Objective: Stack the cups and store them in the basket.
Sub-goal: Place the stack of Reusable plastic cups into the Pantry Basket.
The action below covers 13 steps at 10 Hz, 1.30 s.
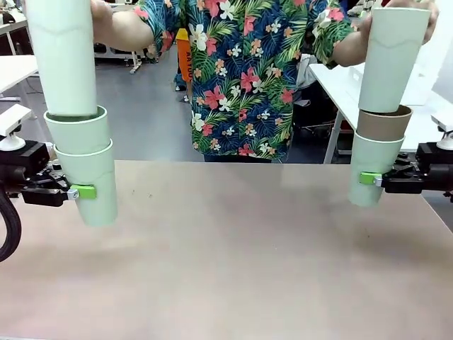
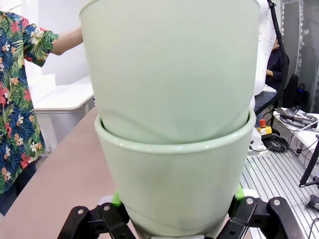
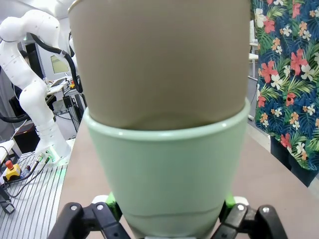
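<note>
My left gripper (image 1: 83,192) is shut on the bottom mint cup (image 1: 90,183) of an upright stack held well above the table's left side. A second mint cup (image 1: 78,131) sits in it, and the person's hand lowers a third mint cup (image 1: 64,57) into that. In the left wrist view the held cup (image 2: 174,184) carries the nested cup (image 2: 169,69). My right gripper (image 1: 368,178) is shut on a mint cup (image 1: 369,170) at the right, holding a brown cup (image 1: 383,124). The person's other hand sets a mint cup (image 1: 393,57) into it. The right wrist view shows the held cup (image 3: 169,174) and the brown cup (image 3: 159,59). The basket is out of view.
The tan table (image 1: 233,255) stretches between both stacks. A person in a flowered shirt (image 1: 244,78) stands at the far edge, arms spread to both stacks. White tables (image 1: 340,85) stand behind at the right and left.
</note>
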{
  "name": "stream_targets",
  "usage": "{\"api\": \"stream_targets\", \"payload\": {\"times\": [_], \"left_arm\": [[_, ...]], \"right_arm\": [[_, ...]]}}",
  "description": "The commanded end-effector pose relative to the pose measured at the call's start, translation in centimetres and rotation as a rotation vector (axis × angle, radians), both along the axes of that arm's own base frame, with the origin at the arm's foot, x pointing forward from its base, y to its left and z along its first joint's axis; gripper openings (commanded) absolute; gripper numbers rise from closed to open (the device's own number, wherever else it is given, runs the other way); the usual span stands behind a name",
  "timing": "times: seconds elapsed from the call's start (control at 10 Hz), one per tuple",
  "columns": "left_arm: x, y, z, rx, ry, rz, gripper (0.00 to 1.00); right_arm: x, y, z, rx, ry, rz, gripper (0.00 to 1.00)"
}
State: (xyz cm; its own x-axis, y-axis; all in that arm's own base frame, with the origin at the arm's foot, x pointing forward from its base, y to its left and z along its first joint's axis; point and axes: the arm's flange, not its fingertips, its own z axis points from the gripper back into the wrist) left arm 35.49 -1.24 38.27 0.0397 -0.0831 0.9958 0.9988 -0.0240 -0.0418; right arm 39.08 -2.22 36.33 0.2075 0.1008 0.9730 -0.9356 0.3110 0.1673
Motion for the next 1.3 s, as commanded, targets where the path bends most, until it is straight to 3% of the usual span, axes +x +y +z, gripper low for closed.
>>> {"api": "stream_targets", "payload": {"times": [0.0,1.2], "left_arm": [[-0.09,-0.16,0.45,0.002,0.007,-0.002,0.86],[-0.09,-0.16,0.45,0.002,0.007,-0.002,0.86]], "right_arm": [[0.01,0.01,0.30,0.000,-0.009,-0.001,0.85],[0.01,0.01,0.30,0.000,-0.009,-0.001,0.85]]}}
